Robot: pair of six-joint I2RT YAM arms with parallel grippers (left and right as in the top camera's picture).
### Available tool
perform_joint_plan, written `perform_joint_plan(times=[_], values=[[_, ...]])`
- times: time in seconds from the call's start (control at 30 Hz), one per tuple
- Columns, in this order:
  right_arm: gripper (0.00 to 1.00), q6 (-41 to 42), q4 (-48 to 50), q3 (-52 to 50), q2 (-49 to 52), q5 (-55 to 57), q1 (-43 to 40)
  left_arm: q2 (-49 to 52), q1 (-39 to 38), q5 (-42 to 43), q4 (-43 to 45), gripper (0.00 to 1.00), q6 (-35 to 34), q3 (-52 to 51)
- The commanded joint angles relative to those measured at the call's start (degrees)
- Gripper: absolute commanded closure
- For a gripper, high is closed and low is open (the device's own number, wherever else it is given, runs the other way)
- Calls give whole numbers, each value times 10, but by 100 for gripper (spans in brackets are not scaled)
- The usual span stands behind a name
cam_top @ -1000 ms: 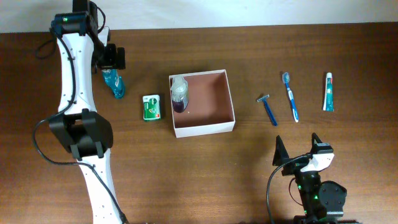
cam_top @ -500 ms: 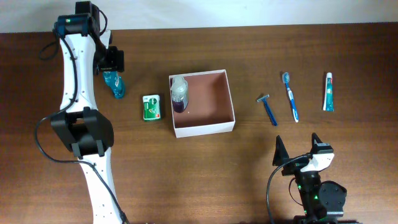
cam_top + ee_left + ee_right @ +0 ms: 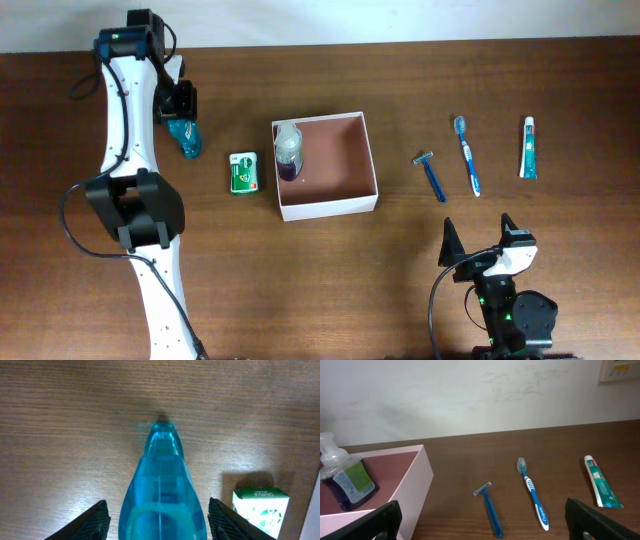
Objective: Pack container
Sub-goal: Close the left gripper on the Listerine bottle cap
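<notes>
The left gripper (image 3: 159, 522), in the upper left of the overhead frame, is straddling a translucent teal plastic bottle (image 3: 162, 475) standing on the brown wooden counter (image 3: 60, 420). Its fingers are spread, with a gap showing at each side. The right gripper (image 3: 477, 228), at lower right, is standing spread wide. The square white-walled container (image 3: 330, 207) with a reddish-brown inside is sitting at centre frame, holding a clear bottle of purple liquid (image 3: 288, 152) at its left side.

Left fingers (image 3: 92, 522) slightly shifted (over bottle (image 3: 162, 495))

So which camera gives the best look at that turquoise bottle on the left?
The left wrist view: the turquoise bottle fills it, standing between the open fingers of the left gripper. Overhead it is small, its upper end under that gripper. The right wrist view misses it.
</notes>
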Motion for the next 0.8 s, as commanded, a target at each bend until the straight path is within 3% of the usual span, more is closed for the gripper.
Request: perform_joint_plan(times=[0.0,0.2,0.27,0.4,0.47,0.6,0.77], values=[[2,-4,0,-5,-5,-7,-5,20,-1,3,-6,36,3,-2],[1,-4,0,-5,-5,-7,-5,20,-1,3,-6,37,3,-2],[1,-4,0,-5,-5,-7,-5,20,-1,2,-5,45,3,0],[1,-4,0,-5,-5,-7,-5,20,-1,3,-1,47,3,7],[1,-4,0,-5,-5,-7,-5,19,-1,2,-4,59,3,16],[1,-4,0,-5,-5,-7,-5,19,-1,2,-18,71,3,43],[1,-4,0,-5,-5,-7,-5,19,-1,3,-42,75,3,89]])
